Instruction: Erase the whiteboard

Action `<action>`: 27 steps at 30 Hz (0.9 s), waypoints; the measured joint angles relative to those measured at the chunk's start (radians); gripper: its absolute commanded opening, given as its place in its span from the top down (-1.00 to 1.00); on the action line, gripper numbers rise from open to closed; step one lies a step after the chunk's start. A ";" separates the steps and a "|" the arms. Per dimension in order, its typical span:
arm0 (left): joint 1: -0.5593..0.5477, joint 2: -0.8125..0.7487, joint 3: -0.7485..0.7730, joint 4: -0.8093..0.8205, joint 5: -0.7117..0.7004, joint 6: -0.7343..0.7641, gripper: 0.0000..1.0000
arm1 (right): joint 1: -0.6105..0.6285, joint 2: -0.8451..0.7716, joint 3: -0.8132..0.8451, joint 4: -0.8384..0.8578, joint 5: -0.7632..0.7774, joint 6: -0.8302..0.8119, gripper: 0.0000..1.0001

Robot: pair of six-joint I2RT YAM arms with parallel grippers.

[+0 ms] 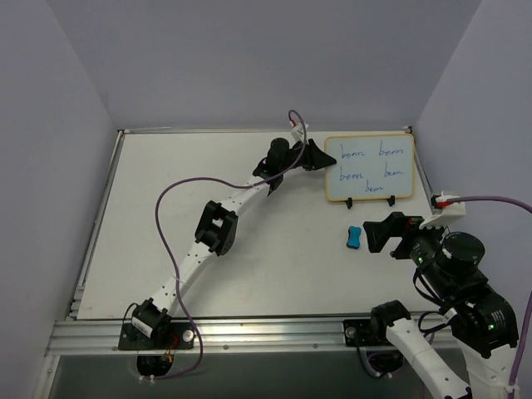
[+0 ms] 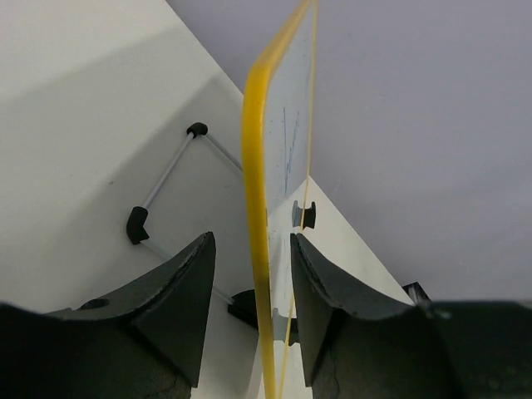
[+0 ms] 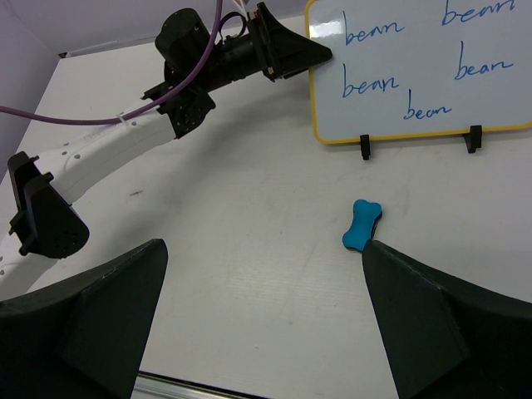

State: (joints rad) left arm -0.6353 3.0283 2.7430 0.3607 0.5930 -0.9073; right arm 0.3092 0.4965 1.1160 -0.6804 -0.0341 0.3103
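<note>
The whiteboard (image 1: 370,166) stands upright on small black feet at the back right, with blue "bean" words on it. It also shows in the right wrist view (image 3: 416,66). My left gripper (image 1: 320,155) is open and straddles the board's left edge. In the left wrist view the yellow frame edge (image 2: 256,208) runs between the fingers of the gripper (image 2: 252,241), with a gap on the left side. A small blue bone-shaped eraser (image 1: 354,237) lies on the table in front of the board. My right gripper (image 3: 264,248) is wide open and empty, high above the table.
The left arm (image 1: 218,224) stretches diagonally across the table with a purple cable (image 1: 166,216) looping beside it. A wire stand (image 2: 137,224) props the board from behind. A metal rail (image 1: 249,328) lines the near edge. Walls close in at the back and sides.
</note>
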 measured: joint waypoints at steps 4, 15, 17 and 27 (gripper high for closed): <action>-0.002 0.002 0.007 0.010 0.010 -0.006 0.08 | 0.000 -0.002 0.000 -0.002 0.000 0.000 -0.99; -0.018 0.012 0.022 0.011 0.009 0.003 0.46 | 0.000 -0.008 0.000 -0.024 0.000 -0.001 -0.99; -0.018 0.016 0.022 0.010 0.009 0.001 0.65 | 0.000 -0.008 0.000 -0.027 0.000 -0.001 -0.98; -0.018 0.017 0.027 0.062 0.037 -0.055 0.95 | 0.000 -0.008 0.000 -0.027 0.000 0.000 -0.98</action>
State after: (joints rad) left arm -0.6537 3.0451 2.7697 0.4229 0.6304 -0.9627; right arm 0.3092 0.4885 1.1160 -0.7078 -0.0338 0.3103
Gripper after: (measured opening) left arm 0.087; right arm 0.991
